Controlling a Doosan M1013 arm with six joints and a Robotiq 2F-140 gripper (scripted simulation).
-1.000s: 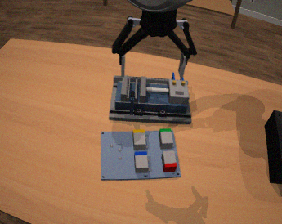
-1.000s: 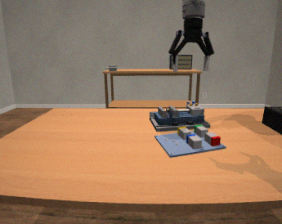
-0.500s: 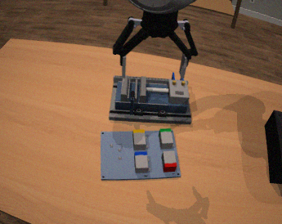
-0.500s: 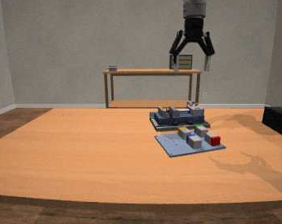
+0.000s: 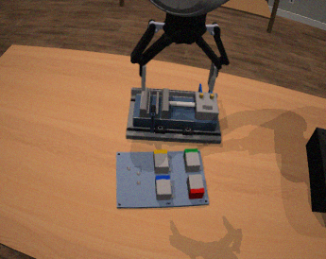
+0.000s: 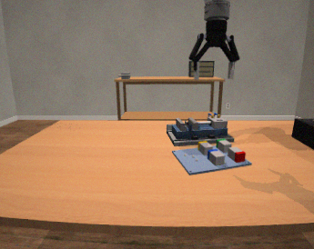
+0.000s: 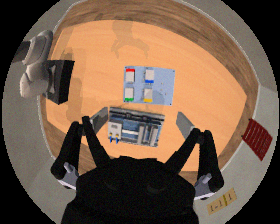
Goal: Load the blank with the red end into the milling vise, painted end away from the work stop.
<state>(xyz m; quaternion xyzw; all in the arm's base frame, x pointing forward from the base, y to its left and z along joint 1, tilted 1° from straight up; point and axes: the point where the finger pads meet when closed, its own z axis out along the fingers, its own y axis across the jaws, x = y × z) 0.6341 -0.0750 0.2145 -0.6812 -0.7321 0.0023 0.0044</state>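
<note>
The blank with the red end point(image 5: 196, 185) point(image 6: 236, 154) point(image 7: 130, 77) lies on the infeed plate point(image 5: 128, 196) point(image 6: 190, 165) point(image 7: 167, 75), at the corner farthest from the vise on the hose-block side. Its red end points away from the vise. The milling vise point(image 5: 176, 122) point(image 6: 200, 132) point(image 7: 134, 123) has its fixed jaw point(image 5: 144, 105) at the left end in the top view; no blank shows between the jaws. The work stop is too small and dark to make out clearly. My gripper point(image 5: 178, 86) point(image 6: 214, 75) point(image 7: 142, 115) is open and empty, high above the vise, one finger toward each end.
Blanks with yellow point(image 5: 161, 164) point(image 7: 148, 93), green point(image 5: 193, 162) point(image 7: 129, 93) and blue point(image 5: 163, 189) point(image 7: 149, 77) ends lie on the infeed plate. Small pins stand on its other side. The hose block point(image 5: 207, 108) point(image 7: 114, 129) rises at the vise's other end. A black box point(image 5: 324, 175) point(image 7: 61, 82) stands farther off.
</note>
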